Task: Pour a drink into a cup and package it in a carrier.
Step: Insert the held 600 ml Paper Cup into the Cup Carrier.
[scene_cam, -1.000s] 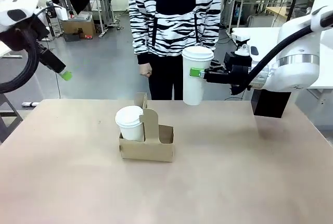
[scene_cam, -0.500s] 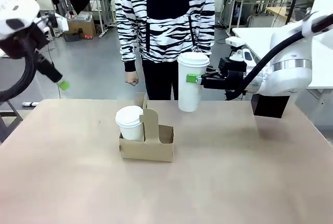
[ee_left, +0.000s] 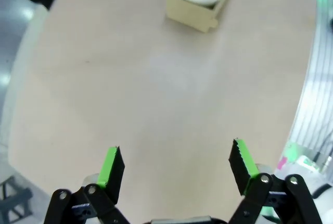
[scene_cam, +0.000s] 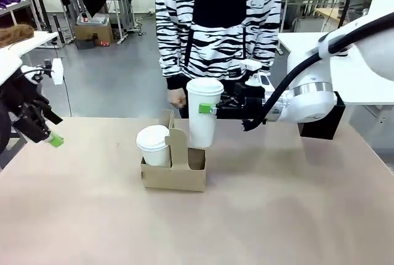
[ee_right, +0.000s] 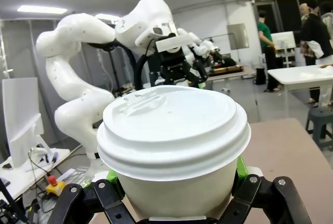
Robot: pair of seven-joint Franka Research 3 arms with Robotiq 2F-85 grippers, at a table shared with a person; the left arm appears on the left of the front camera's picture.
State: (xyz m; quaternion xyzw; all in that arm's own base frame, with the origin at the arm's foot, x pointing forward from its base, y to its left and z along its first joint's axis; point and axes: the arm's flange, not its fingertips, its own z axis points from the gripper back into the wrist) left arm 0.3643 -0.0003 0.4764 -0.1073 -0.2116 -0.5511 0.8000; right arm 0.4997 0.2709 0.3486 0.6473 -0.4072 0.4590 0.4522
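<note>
My right gripper (scene_cam: 207, 108) is shut on a tall white paper cup (scene_cam: 204, 114) with a white lid, held upright just above the right-hand slots of the brown cardboard carrier (scene_cam: 175, 175). In the right wrist view the same cup (ee_right: 174, 130) sits between my right gripper (ee_right: 176, 185) fingers. A second lidded white cup (scene_cam: 153, 145) stands in the carrier's left slot beside the upright handle. My left gripper (scene_cam: 52, 138) hovers at the table's left edge; the left wrist view has this gripper (ee_left: 177, 166) open over bare table, the carrier (ee_left: 193, 11) far ahead. The jug of drink is out of view.
A person in a zebra-striped top (scene_cam: 215, 24) stands at the far side, one hand (scene_cam: 177, 97) hanging just behind the held cup. A black box (scene_cam: 321, 124) sits at the back right behind my right arm. The tan tabletop (scene_cam: 277, 216) is bare in front.
My right gripper carried the cup leftward and down, from open air to just over the carrier. My left arm dropped toward the table's left edge. The person shifted sideways.
</note>
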